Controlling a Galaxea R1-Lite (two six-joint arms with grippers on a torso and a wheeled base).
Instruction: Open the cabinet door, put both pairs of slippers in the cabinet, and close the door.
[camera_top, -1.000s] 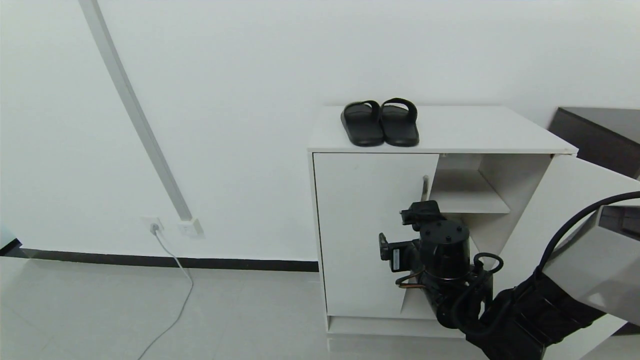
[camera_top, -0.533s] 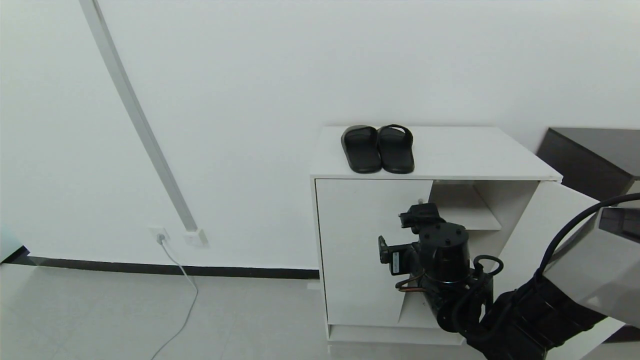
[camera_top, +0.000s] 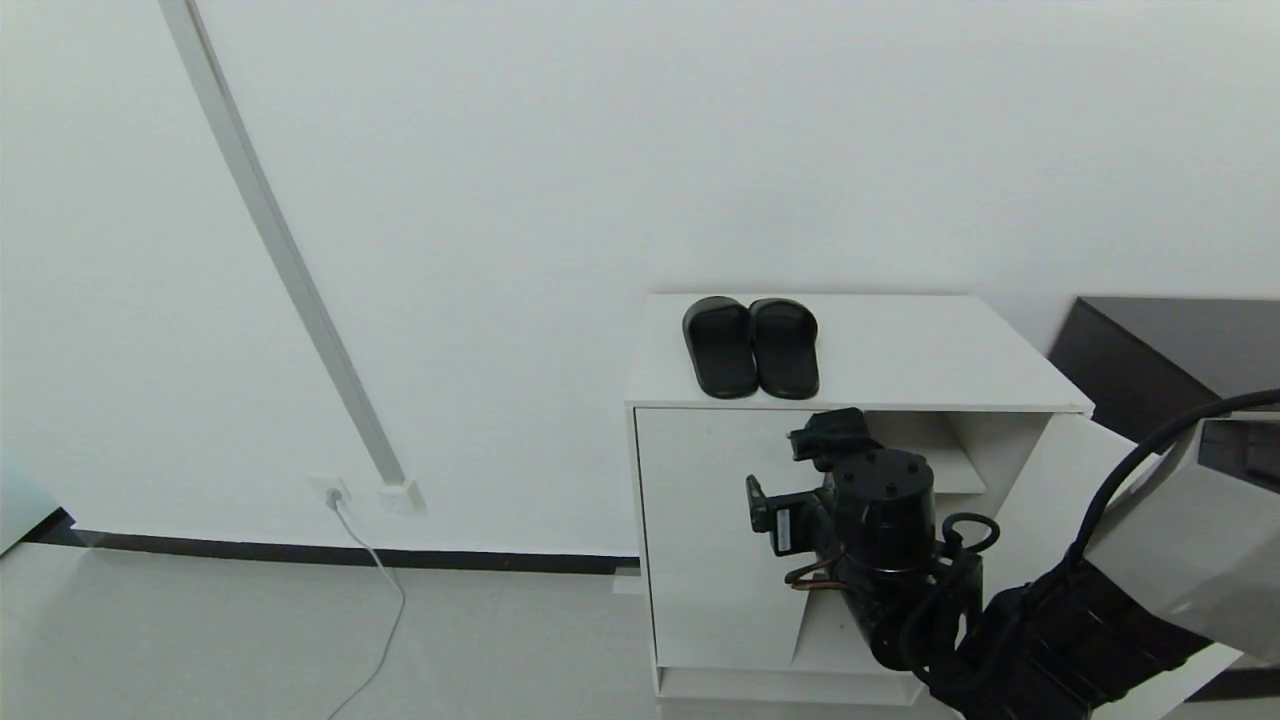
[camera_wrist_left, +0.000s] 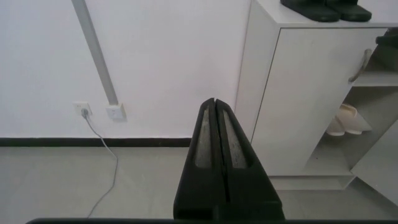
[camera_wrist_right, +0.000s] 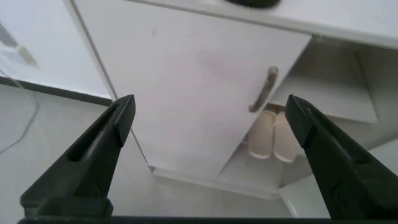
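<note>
Currently black slippers (camera_top: 751, 347) paired atop white cabinet (camera_top: 920, 350); right gripper (camera_wrist_right: 209, 104) apart; left gripper (camera_wrist_left: 215, 107) together.

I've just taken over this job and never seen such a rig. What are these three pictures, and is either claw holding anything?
It is a two-armed robot on wheels. The large picture looks out from its head: a white cabinet, its right door swung open and its left door shut, with black slippers on top. The other two pictures come from a camera on each wrist. The left claw is shut on nothing. The right claw is open and empty, facing the shut door's handle. White slippers lie on a low shelf inside.
</note>
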